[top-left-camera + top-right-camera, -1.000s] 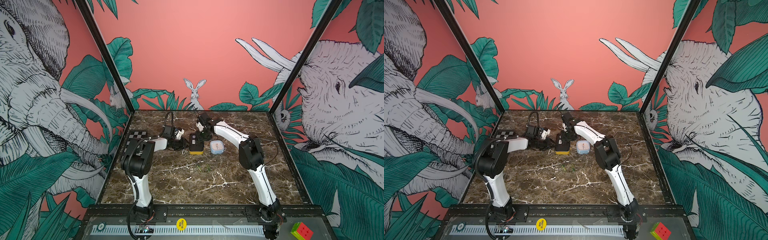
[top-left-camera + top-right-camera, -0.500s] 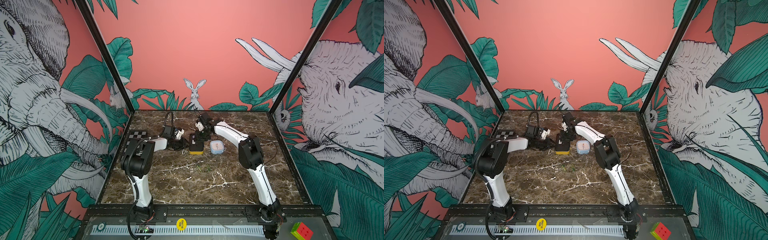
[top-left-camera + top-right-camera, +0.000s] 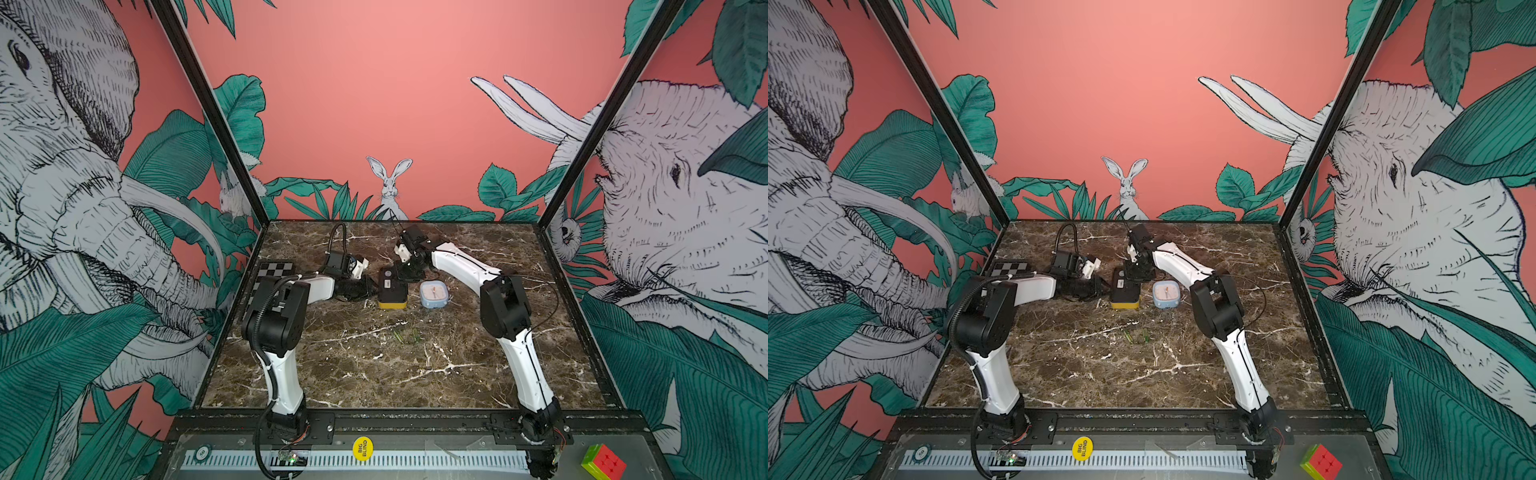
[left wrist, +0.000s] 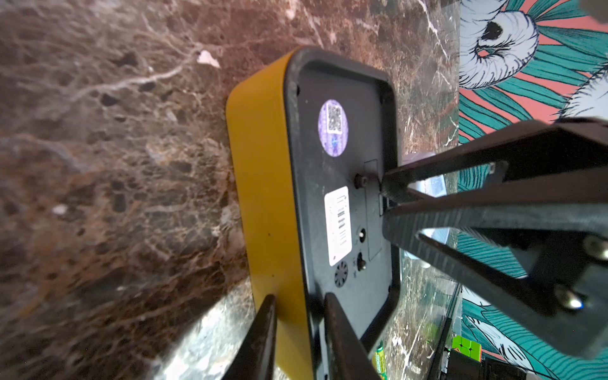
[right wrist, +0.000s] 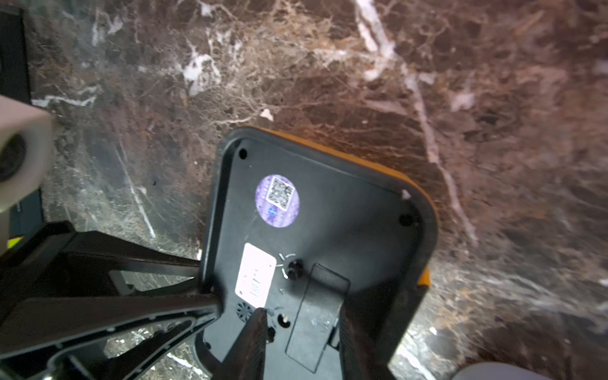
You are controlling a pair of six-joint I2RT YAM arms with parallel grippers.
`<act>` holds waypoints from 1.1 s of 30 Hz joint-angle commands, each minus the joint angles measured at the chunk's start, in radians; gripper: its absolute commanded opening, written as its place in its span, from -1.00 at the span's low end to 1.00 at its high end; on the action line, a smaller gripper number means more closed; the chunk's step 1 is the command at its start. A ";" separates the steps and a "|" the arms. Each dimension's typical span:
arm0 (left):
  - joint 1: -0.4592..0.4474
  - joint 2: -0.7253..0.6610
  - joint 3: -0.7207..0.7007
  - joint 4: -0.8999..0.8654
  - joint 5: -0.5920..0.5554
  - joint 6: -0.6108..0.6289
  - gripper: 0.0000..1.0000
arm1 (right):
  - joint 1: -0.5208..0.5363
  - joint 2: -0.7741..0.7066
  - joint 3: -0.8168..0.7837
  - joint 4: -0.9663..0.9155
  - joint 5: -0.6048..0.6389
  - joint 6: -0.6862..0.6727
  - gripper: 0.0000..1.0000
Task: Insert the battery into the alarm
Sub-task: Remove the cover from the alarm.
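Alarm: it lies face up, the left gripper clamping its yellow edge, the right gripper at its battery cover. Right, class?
No: the alarm lies face down; the left wrist view shows its black back, with stickers, turned up. The left gripper does clamp its yellow edge, and the right gripper is at the battery cover.

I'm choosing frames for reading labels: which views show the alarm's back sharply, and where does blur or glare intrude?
Left wrist view: alarm back fairly sharp, marble table soft, right gripper blurred up close. Right wrist view: QR sticker fairly crisp, table smeared toward the frame edges, pale sheen beside the left gripper. Both top views: evenly lit, sharp, alarm too small for labels.
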 commanded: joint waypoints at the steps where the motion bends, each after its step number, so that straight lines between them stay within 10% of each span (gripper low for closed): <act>1: -0.029 -0.004 -0.037 -0.105 -0.007 0.019 -0.46 | 0.021 -0.027 -0.002 -0.084 0.093 -0.021 -0.20; 14: -0.035 -0.001 -0.032 -0.130 -0.001 0.025 -0.47 | 0.040 0.027 0.025 -0.161 0.127 0.034 -0.07; 33: -0.045 0.058 0.000 -0.131 0.008 0.021 -0.51 | -0.026 0.005 -0.156 0.116 -0.275 0.145 -0.15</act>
